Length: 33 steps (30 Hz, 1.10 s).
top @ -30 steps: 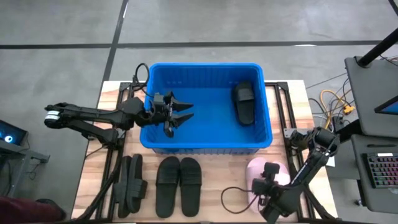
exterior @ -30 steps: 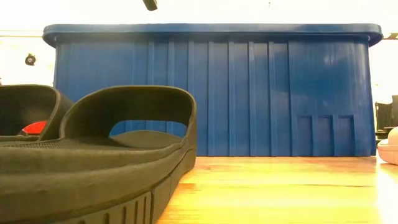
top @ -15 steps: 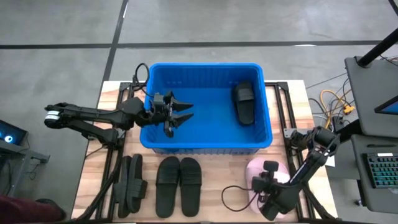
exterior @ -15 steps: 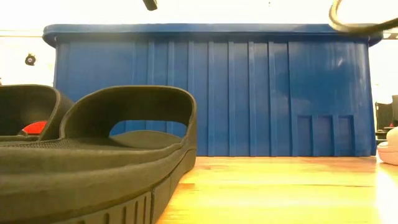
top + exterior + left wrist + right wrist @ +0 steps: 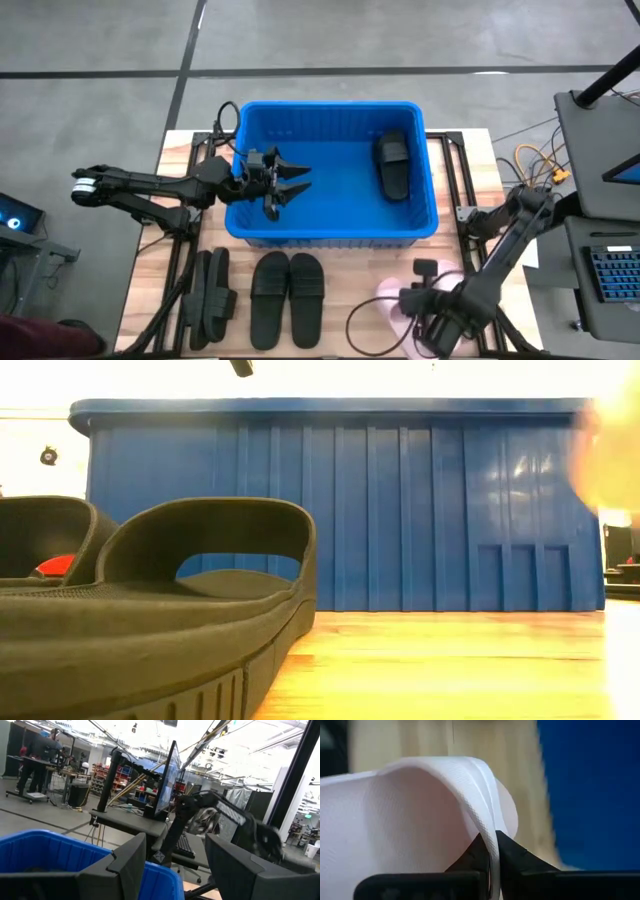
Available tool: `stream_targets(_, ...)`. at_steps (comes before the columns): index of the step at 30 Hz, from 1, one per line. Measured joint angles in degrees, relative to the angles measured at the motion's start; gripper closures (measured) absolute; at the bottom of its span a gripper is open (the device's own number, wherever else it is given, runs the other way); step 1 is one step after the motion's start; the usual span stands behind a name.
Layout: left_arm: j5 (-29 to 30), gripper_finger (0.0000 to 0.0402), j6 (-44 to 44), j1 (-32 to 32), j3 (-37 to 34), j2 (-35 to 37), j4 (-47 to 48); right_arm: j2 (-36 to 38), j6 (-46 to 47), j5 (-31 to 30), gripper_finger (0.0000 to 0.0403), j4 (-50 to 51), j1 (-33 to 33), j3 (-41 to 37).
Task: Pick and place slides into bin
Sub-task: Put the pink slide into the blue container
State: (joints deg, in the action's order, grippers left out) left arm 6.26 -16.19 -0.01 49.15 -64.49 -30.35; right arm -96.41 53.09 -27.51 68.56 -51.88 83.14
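The blue bin (image 5: 262, 150) stands at the table's middle and fills the low view (image 5: 340, 510). One black slide (image 5: 392, 165) lies in its right part. My right gripper (image 5: 425, 300) is at the table's near right, shut on the pale pink slide (image 5: 385, 290), which shows as a pale blur in the low view (image 5: 610, 450). My left gripper (image 5: 290, 185) hangs open and empty over the bin's left part. Its two fingers stand apart in the left wrist view (image 5: 170, 865). My right gripper pinches the edge of the pink slide's wide strap (image 5: 489, 827) between its two fingers (image 5: 512, 855). It has a single thickness of the strap. The slide is lifted clear of the table.
A pair of black slides (image 5: 287, 297) lies flat in front of the bin. It also shows close up in the low view (image 5: 160, 600). Another black pair (image 5: 210, 295) lies on its side at the near left. A cable loop (image 5: 360, 320) trails by the right arm.
My right gripper has gone toward the table's left and risen, lifting the pink slide off the table at the near right. In the low view the slide has left the tabletop and now shows higher up as a blur.
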Motion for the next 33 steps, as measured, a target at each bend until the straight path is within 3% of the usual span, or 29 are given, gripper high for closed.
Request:
stream_targets(8,0.0,0.0212,0.0,0.0,0.0,0.0,-0.1,9.3,-12.1,-20.3,0.0393,-0.5,4.0,7.9)
stream_targets(12,0.0,0.0212,0.3,0.0,0.0,0.1,-0.1,14.0,-16.7,-24.7,0.0394,-0.3,8.3,8.4)
stream_targets(19,0.0,0.0212,3.1,0.0,0.0,1.5,-0.2,17.9,-26.5,-24.7,0.0394,-0.6,21.3,8.4)
stream_targets(27,0.7,0.0212,7.6,0.3,0.0,4.3,-0.2,15.5,-44.3,-14.4,0.0394,-6.1,41.1,8.1)
stream_targets(33,5.6,0.0212,8.1,0.4,0.0,6.9,-0.3,11.8,-58.3,-12.4,0.0394,-11.2,53.4,6.3)
